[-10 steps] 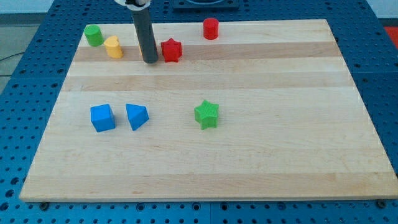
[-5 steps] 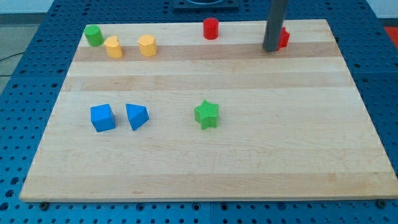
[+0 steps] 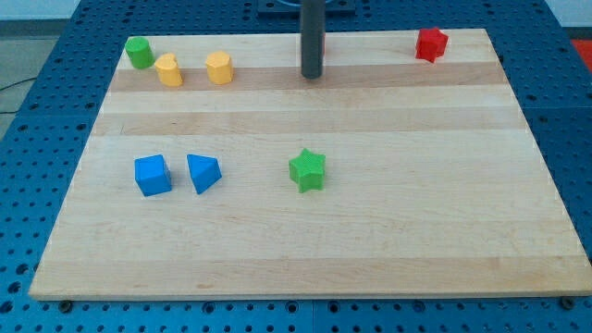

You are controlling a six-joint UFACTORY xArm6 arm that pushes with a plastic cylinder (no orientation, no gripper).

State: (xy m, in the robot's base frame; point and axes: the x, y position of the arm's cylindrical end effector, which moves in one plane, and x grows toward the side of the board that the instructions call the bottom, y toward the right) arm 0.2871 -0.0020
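My tip (image 3: pixel 311 75) rests on the wooden board (image 3: pixel 305 240) near the view's top centre. The rod stands right in front of the red cylinder, which shows only as a thin red sliver (image 3: pixel 323 42) beside it. A red star (image 3: pixel 430 43) lies alone at the top right corner. Left of the tip are two yellow blocks (image 3: pixel 219 67) (image 3: pixel 168 70) and a green cylinder (image 3: pixel 140 52). Lower down lies a green star (image 3: pixel 307 170). A blue cube (image 3: pixel 153 175) and a blue wedge-like block (image 3: pixel 203 172) sit at mid left.
The board lies on a blue perforated table (image 3: pixel 37 139) that surrounds it on all sides.
The rod swept from the top left to the top right, carrying the red star to the right corner, then came back left to the red cylinder. A yellow block it hid now shows.
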